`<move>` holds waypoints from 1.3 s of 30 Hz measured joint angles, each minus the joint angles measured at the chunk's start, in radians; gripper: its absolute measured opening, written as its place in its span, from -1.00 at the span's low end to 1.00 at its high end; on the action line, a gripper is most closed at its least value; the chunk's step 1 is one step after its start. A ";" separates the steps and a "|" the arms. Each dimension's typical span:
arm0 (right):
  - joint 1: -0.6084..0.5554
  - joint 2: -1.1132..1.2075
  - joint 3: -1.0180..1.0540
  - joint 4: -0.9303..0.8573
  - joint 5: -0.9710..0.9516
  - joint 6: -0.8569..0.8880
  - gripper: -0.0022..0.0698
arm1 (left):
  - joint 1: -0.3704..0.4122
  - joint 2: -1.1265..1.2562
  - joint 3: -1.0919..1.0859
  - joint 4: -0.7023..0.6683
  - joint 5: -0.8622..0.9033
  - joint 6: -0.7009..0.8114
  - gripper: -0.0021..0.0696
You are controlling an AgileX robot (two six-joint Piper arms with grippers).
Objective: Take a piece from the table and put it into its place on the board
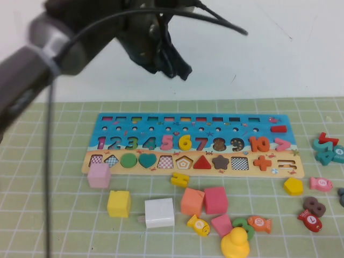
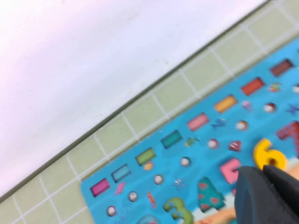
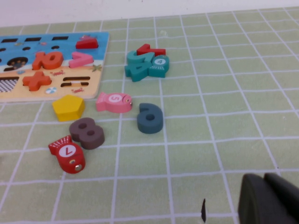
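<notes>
On the tabletop (image 1: 64,226) loose blocks crowd the near edge. Beyond them, the board (image 1: 107,121) already carries the yellow 6 (image 1: 185,142). Left gripper (image 1: 174,62) hangs above, closed and empty; a careless descent could unseat it. Right gripper (image 3: 268,198) is parked low, its state unclear.

Matt green mat on the surface (image 1: 54,161), pale grid lines, no shine at all. The board (image 1: 107,121) looks like printed wood, blue top with a slight sheen, tan strip (image 1: 236,173) below plain and dull. The yellow 6 (image 1: 185,142) sits there smooth, painted, faintly glossy. Loose cubes (image 1: 159,213) look like painted wood, flat finish. The left tool (image 1: 172,64) is dark matt plastic; the right tool (image 3: 271,200) the same, black and dull. The wall (image 1: 279,54) behind is smooth white.
</notes>
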 joint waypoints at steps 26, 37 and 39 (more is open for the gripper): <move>0.000 0.000 0.000 0.000 0.000 0.000 -0.95 | -0.093 -1.098 1.264 -0.035 -0.441 -0.138 -0.95; 0.000 0.000 0.000 0.000 0.000 0.000 -0.95 | -0.093 -1.294 1.364 -0.160 -0.088 -0.138 -0.95; 0.000 0.000 0.000 0.000 0.000 0.000 -0.95 | -0.093 -1.298 1.365 -0.139 -0.027 -0.138 -0.95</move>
